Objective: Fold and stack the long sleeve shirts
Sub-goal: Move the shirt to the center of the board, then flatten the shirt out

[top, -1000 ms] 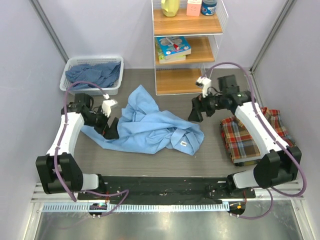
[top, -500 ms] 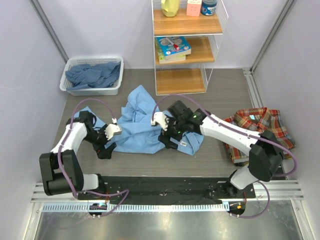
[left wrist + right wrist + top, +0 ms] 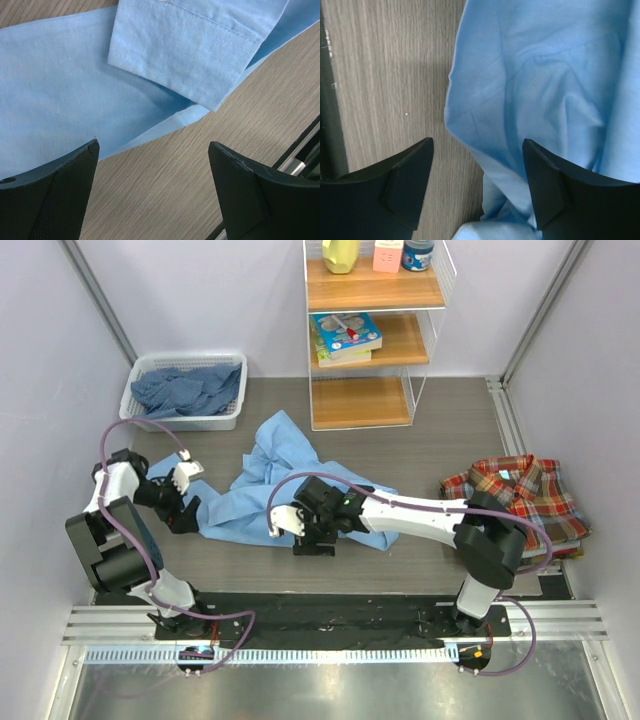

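Nearest the bases: left fingers (image 3: 185,512) at the left end of the light blue shirt (image 3: 290,495), spread wide, holding nothing. In the left wrist view the sleeve cuff (image 3: 190,50) lies flat on another layer just ahead of the tips. Only bare table (image 3: 165,185) sits between them.

Right fingers (image 3: 312,540) at the shirt's near edge, also wide apart, nothing gripped. In the right wrist view a rumpled edge of cloth sits between the tips, 1 tip over table and the other over fabric.

Shirt position: crumpled across mid-table, unfolded, 1 part trailing toward the shelf unit (image 3: 370,390).

Risks, as judged:
1. Left tips sit short of the cuff, so shutting here would likely catch air or scrape the wood.
2. The cuff overlies a 2nd layer. A deep bite could take both, and the sleeve would not pull out straight.
3. Right tips straddle a fold, not a single hem. A pinch may grab several layers and drag a lump.
4. The 2 arms pulling unevenly could twist the cloth rather than flatten it.

Farther right: plaid shirt (image 3: 515,505), folded, well apart. Back left: basket (image 3: 185,423) holding darker blue shirts (image 3: 185,388), not yet folded.
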You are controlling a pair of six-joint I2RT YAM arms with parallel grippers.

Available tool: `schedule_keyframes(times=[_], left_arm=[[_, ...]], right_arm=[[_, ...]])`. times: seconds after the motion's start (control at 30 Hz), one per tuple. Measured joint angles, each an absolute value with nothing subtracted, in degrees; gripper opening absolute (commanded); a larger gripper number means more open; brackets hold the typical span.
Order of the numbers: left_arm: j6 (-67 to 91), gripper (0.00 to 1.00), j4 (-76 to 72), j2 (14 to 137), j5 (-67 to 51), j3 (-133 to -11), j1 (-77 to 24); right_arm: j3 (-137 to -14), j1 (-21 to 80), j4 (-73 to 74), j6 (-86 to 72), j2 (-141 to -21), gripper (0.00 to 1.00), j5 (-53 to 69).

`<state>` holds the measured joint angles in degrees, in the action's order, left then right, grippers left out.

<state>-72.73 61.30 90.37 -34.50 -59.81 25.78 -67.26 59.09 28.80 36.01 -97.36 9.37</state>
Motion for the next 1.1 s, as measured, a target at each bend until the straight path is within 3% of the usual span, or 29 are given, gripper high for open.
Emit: schedule_keyframes(times=[0.03,0.1,0.2,0.3,0.33,0.37,0.43,0.57,0.9,1.1], left_arm=[[-72.75,0.91,61.01,90.35,-34.72,-59.66,25.78],[-72.75,0.91,60.25,90.06,-34.85,-59.00,25.74],[-72.71,0.79,58.02,89.32,-34.50,-56.93,25.65],[-72.36,0.59,55.72,89.17,-33.01,-54.50,25.56],[-72.49,0.45,54.89,89.17,-32.25,-53.65,25.56],[-72.34,0.38,54.33,89.17,-31.59,-53.04,25.56],[-72.27,0.20,53.34,89.19,-30.24,-52.05,25.56],[-70.50,0.01,54.19,89.19,-29.63,-53.08,25.78],[-60.34,0.00,62.00,86.00,-43.59,-71.29,25.78],[-49.56,0.00,63.05,79.57,-50.37,-81.87,18.28]], right_arm=[[-67.26,59.48,28.40,36.47,-98.06,0.71,8.93],[-67.26,60.47,27.70,37.63,-99.59,0.57,7.60],[-67.26,61.80,26.44,39.18,-101.12,0.33,5.32],[-67.31,62.39,25.69,39.55,-101.65,0.14,3.05],[-67.40,62.54,25.74,39.81,-101.65,0.07,2.11],[-67.70,62.57,25.80,40.07,-101.62,0.01,1.39],[-68.47,62.46,25.74,40.45,-101.43,0.01,0.16],[-69.87,60.88,27.05,40.38,-98.21,0.01,-0.78],[-78.46,47.62,28.62,34.52,-91.02,0.01,2.28],[-81.97,38.20,28.60,25.91,-91.02,0.01,5.67]])
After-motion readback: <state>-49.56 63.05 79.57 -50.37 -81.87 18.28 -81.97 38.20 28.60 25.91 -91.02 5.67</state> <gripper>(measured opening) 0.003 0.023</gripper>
